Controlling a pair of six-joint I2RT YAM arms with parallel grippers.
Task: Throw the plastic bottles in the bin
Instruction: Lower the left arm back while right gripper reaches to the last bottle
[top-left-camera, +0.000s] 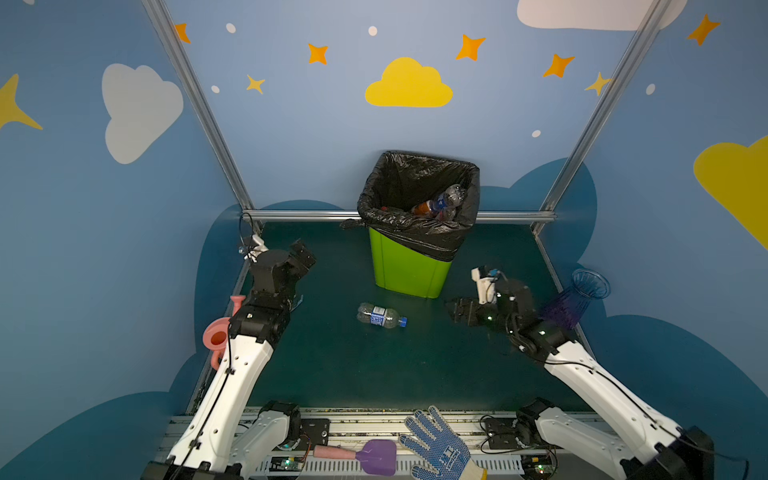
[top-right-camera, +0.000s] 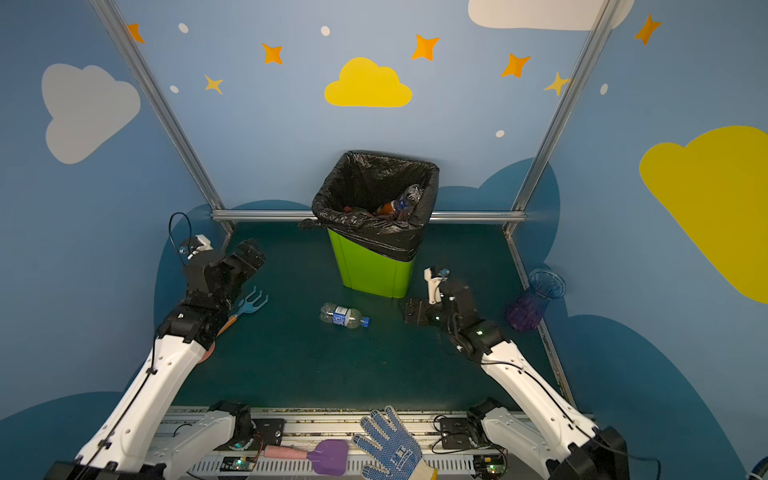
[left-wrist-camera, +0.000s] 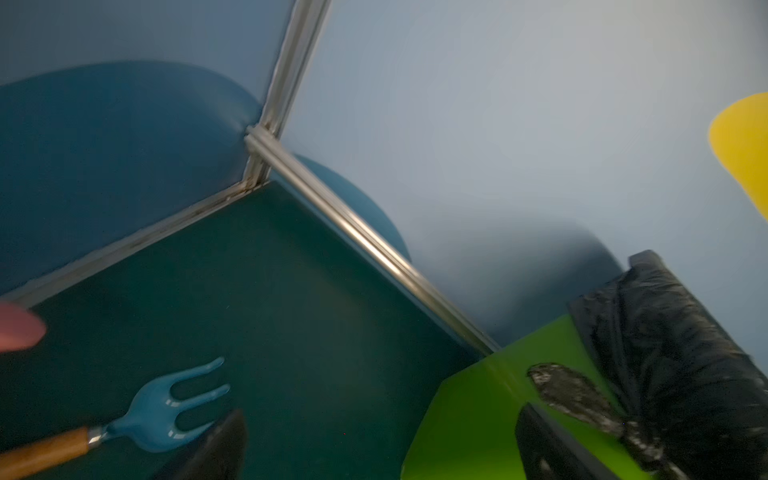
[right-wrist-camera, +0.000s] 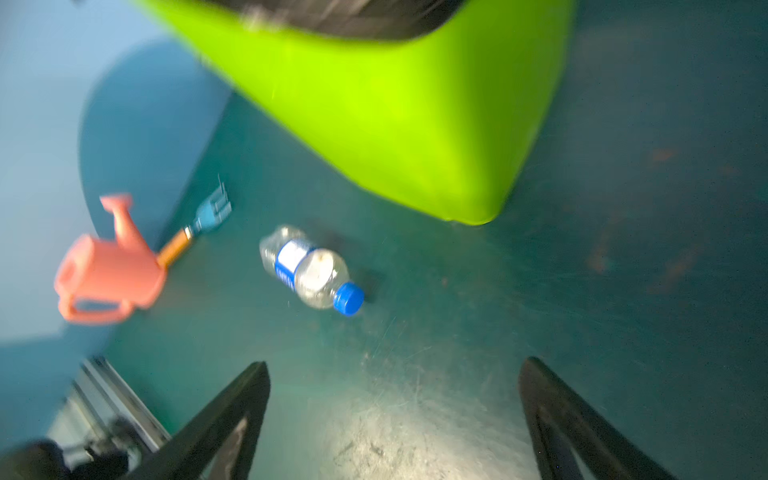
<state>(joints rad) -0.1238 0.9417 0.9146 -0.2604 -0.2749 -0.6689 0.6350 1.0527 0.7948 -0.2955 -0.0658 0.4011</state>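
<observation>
One bottle (top-left-camera: 381, 316) lies just before the bin (top-left-camera: 409, 270) — your right gripper (right-wrist-camera: 392, 365), spread wide and empty, could nudge it rolling away.

The bottle (top-left-camera: 380, 316) is clear plastic, the bin (top-left-camera: 409, 270) smooth glossy plastic, its bag (top-left-camera: 415, 237) crinkly, the surface (top-left-camera: 353, 365) scuffed matt.

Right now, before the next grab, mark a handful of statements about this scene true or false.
A blue-capped bottle lies on its side on the table. True.
The right gripper is shut on it. False: its jaws stand open, apart from the bottle.
The bin holds nothing. False: bottles lie inside its black bag.
The pink watering can sits beside the left arm. True.
</observation>
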